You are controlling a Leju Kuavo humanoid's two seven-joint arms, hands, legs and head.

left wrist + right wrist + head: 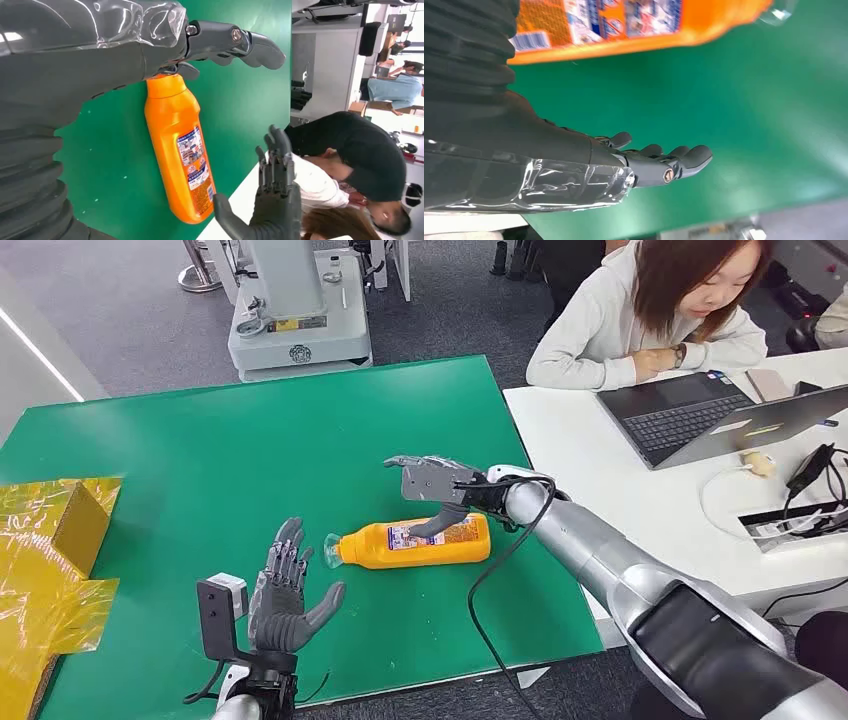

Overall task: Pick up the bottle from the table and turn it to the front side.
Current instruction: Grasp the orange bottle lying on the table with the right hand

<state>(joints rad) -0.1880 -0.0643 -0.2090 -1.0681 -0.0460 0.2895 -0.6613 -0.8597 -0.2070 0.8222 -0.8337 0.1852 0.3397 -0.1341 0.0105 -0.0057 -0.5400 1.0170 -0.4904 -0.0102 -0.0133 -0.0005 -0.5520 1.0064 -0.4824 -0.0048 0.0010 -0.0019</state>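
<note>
An orange bottle (415,543) lies on its side on the green table (200,460), its printed label up and its clear cap (333,551) pointing to my left. My right hand (440,490) hovers just behind the bottle with fingers stretched out flat, its thumb reaching down over the label; it holds nothing. My left hand (290,590) stands open near the table's front edge, fingers spread, fingertips (288,536) close to the cap without gripping it. In the left wrist view the bottle (180,150) lies between my left fingers (235,42) and my right hand (275,200). The right wrist view shows the bottle (624,20) beside that hand's straight fingers (669,162).
A yellow foil-wrapped box (55,550) sits at the table's left edge. On the right a white desk (600,450) carries a laptop (700,420) and cables, with a person (650,310) seated behind it. A white machine base (300,330) stands beyond the table.
</note>
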